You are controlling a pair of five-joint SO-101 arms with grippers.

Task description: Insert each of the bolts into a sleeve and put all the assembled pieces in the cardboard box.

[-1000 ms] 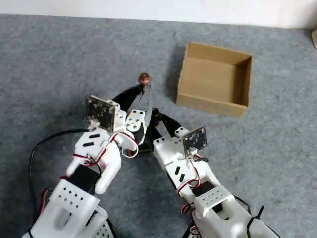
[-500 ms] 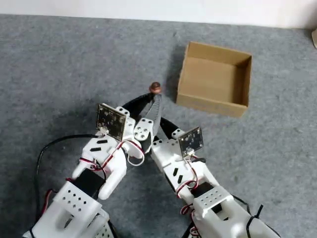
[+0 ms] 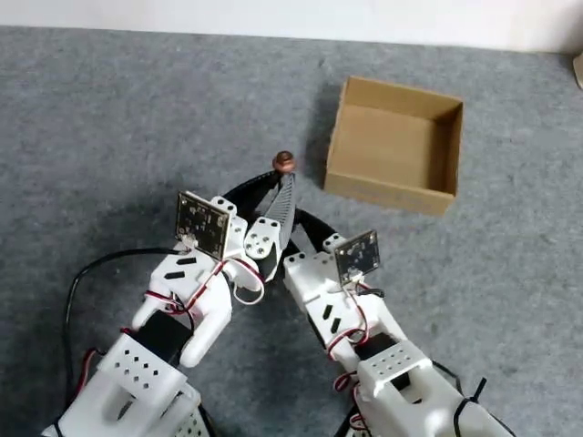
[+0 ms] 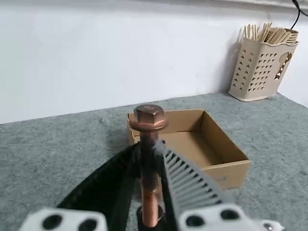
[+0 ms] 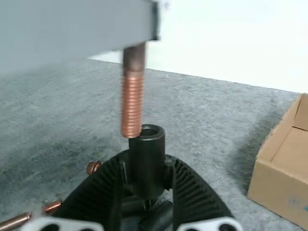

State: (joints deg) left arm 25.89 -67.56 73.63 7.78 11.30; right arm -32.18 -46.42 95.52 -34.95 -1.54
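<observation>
In the high view, the bolt (image 3: 285,162) is clamped upright between the fingers of the left gripper (image 3: 281,187), near the table's centre, with its hex head uppermost. The box (image 3: 393,196) is seen at about 2 o'clock from the bolt, near it but apart, open side up.

In the left wrist view the bolt's (image 4: 150,139) shank is pinched by the left gripper (image 4: 149,163), and the box (image 4: 231,171) lies beyond it. A holder (image 4: 264,62) of sticks is set by the wall.

In the right wrist view a black sleeve (image 5: 146,154) is gripped upright by the right gripper (image 5: 144,168). The bolt's (image 5: 133,96) threaded tip is held at the rim of the sleeve's mouth; whether it has entered cannot be told. Loose bolts (image 5: 29,217) are lying on the grey carpet (image 5: 211,125), and the box (image 5: 284,159) is nearby.
</observation>
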